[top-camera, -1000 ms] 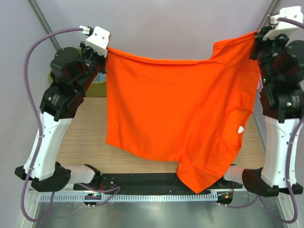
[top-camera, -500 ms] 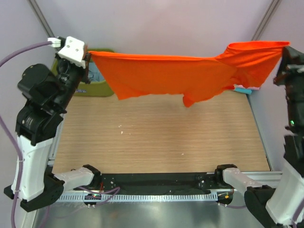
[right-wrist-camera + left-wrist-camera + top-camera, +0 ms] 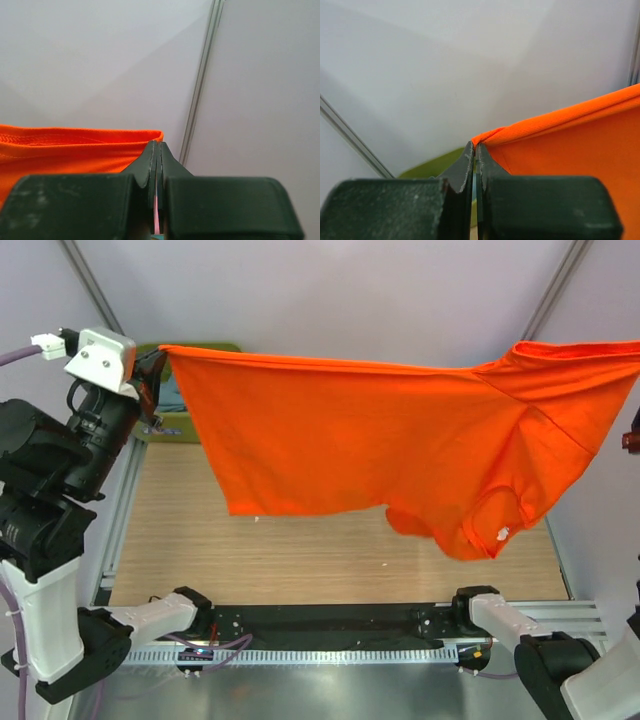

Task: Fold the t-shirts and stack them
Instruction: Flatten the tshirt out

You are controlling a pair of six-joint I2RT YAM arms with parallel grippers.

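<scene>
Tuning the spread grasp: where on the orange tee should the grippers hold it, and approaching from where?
At the two ends of its taut top edge, one from each outer side. The orange tee hangs spread below that edge; the left gripper and right gripper each pinch a hemmed corner fold, jaws closed across it, which should resist slipping.
</scene>
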